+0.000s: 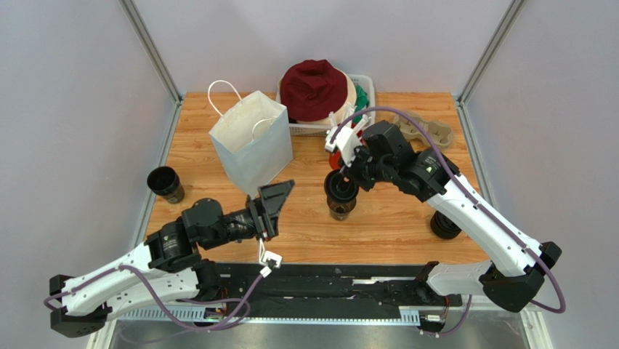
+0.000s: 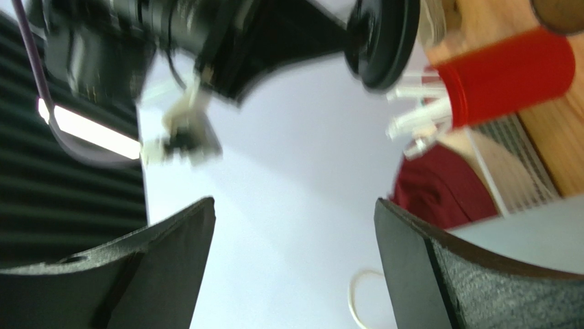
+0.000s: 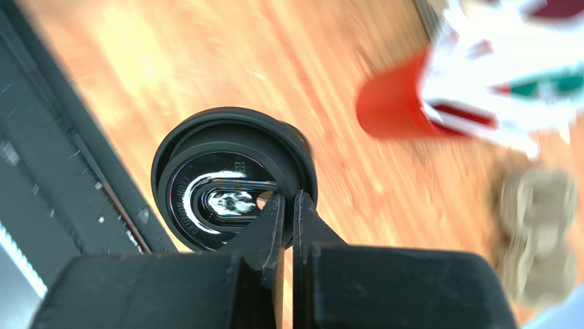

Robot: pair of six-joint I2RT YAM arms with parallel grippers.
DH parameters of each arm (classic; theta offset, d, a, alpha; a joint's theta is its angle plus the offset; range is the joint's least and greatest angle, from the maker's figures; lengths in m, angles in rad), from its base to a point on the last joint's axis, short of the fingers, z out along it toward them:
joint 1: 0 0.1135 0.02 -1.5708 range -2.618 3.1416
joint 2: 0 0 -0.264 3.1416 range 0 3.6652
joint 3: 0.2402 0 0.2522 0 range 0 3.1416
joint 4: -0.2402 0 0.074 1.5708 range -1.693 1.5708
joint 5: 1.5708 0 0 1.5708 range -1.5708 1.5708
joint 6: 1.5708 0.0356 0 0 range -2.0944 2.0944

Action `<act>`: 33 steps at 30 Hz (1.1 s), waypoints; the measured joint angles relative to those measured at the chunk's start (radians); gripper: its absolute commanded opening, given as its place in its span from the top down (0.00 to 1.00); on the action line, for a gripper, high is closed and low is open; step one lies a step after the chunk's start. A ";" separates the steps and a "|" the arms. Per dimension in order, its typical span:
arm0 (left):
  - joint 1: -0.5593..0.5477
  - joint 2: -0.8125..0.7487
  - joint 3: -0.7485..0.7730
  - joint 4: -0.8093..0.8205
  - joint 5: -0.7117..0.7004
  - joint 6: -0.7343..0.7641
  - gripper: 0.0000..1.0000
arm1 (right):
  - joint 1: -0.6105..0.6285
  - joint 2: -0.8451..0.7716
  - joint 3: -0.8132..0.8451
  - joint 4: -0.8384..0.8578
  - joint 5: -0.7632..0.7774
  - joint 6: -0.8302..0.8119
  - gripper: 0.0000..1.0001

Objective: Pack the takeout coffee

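At table centre, the coffee cup [image 1: 341,207] is standing upright, right of the bag [image 1: 251,142] and just near of the red cup [image 1: 332,161]. On top of it, the right gripper [image 3: 288,205] is pinching the lid [image 3: 233,181] by its rim. The left gripper [image 1: 274,209] is hovering with its jaws spread at the bag's near side.

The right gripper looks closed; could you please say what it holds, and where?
The right gripper pinches the black lid by its raised rim.

Overhead looks down; both wrist views share the red cup [image 2: 507,75] [image 3: 394,110].
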 measured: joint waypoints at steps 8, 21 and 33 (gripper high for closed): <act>0.006 -0.074 -0.077 0.019 -0.449 -0.365 0.05 | -0.150 0.026 -0.026 -0.006 0.044 0.179 1.00; 0.148 0.347 0.634 -0.535 -0.499 -1.056 0.11 | -0.305 0.088 -0.118 -0.004 -0.037 0.225 1.00; 0.279 0.443 0.847 -0.497 -0.285 -1.574 0.06 | -0.320 0.100 -0.122 -0.003 -0.058 0.254 1.00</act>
